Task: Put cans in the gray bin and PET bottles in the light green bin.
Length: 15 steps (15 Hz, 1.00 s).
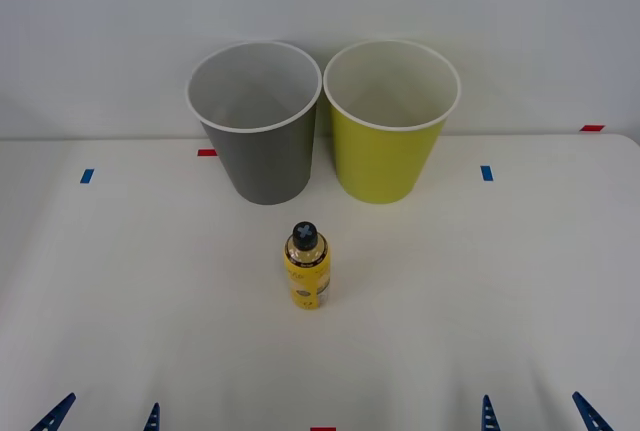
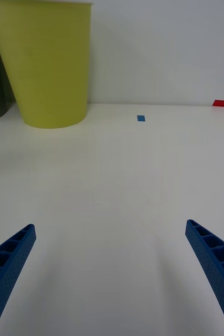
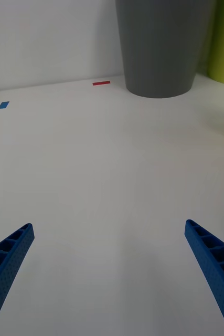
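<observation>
PET bottle [image 1: 306,267] stands upright on the tabletop [image 1: 120,281], black cap up, yellow wrap facing you, alone in the middle and well short of both bins. Behind it sit the gray bin [image 1: 257,126] on the left and the light green bin [image 1: 389,123] on the right, side by side, nearly touching, mouths open; neither shows anything inside from the front view. You have the left gripper [image 1: 102,415] and the right gripper [image 1: 536,413] low at the near edge, each with jaws spread wide and holding nothing, well apart from the bottle. My read: nothing sorted yet. The bottle sits about midway between the arms, but its target is the green bin, on the right, so the right arm looks the shorter carry. Tall and narrow, it may tip if you nudge it; approach square at mid-wrap
</observation>
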Each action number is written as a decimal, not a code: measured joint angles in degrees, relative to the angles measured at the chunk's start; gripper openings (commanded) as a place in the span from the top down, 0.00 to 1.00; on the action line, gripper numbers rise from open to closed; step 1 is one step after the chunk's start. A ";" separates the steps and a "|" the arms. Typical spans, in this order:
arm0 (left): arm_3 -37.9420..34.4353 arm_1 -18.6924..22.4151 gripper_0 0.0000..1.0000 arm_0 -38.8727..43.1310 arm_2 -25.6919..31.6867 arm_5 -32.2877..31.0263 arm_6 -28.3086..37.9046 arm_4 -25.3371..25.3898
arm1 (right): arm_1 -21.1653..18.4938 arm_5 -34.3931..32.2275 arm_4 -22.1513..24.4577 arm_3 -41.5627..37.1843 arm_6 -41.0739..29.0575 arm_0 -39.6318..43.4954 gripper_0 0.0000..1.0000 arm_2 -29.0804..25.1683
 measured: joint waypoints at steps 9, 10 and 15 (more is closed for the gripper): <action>0.00 0.00 0.00 0.00 0.00 0.00 0.00 0.00 | 0.00 0.00 0.00 0.00 0.00 0.00 0.00 0.00; 0.00 0.00 0.00 0.00 0.00 0.00 0.00 0.00 | 0.00 0.00 0.00 0.00 0.00 0.00 0.00 0.00; 0.00 0.00 0.00 0.00 0.00 0.00 0.00 0.00 | 0.00 0.00 0.00 0.00 0.00 0.00 0.00 0.00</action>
